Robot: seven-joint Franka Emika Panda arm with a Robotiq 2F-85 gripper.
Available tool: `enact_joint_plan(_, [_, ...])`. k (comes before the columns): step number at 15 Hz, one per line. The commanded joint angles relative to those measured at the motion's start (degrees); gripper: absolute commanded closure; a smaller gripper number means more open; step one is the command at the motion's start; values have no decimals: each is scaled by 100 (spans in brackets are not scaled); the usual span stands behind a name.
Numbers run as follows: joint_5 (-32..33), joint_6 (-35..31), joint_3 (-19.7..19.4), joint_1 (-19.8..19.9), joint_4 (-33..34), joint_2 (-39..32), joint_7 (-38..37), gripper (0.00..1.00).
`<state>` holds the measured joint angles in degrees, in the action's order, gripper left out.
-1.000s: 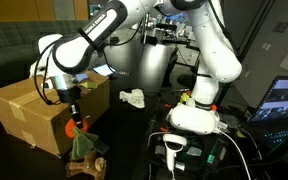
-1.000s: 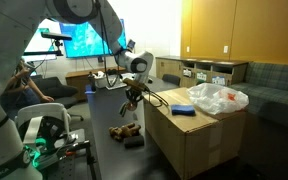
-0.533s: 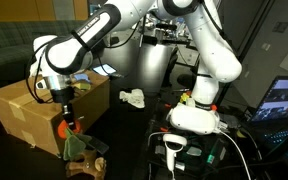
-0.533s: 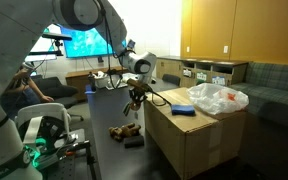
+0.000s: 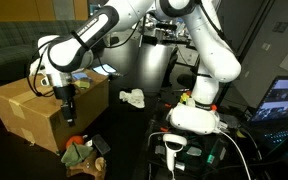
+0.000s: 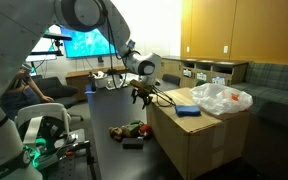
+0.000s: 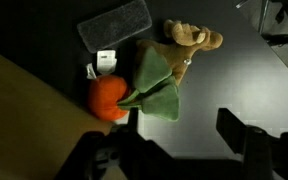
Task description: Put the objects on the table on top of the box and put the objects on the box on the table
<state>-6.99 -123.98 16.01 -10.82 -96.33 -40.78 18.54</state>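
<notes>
– Under the hand [image 7: 169, 142], is there any writing to read?
– None that I can make out. A small white tag [image 7: 106, 62] sits against the orange toy [image 7: 108, 98], but it is too blurred to read. The box [image 5: 29, 112] shows only brown card on the faces in view.
– And the hand itself?
– In the wrist view its fingers [image 7: 246, 135] stand wide apart, gripping nothing and touching nothing. It hangs over the bench [image 7: 234, 80], pointing down, close to the box's side wall and near its top edge.
– What lies below it?
– The orange toy lies almost straight beneath, right at the foot of the box, with green leaves joined to it. Farther from the hand are a brown plush toy [image 7: 189, 40] and a flat grey pad [image 7: 114, 24], both on the bench.
– What is on top of the box?
– In an exterior view, a crumpled clear plastic bag [image 6: 222, 98] and a flat blue and yellow item [image 6: 187, 111], off to the hand's side.
– How much room is there to move?
– The box wall is close on one side of the hand. On the opposite side, open dark bench runs out to its edge.
</notes>
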Motion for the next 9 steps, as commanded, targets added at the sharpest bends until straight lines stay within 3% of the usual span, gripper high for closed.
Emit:
enact_joint_plan(1, [-85, 140, 8, 89, 135, -93, -52, 0])
enact_joint_plan(9, [-98, -105, 6, 86, -380, 18, -208, 0])
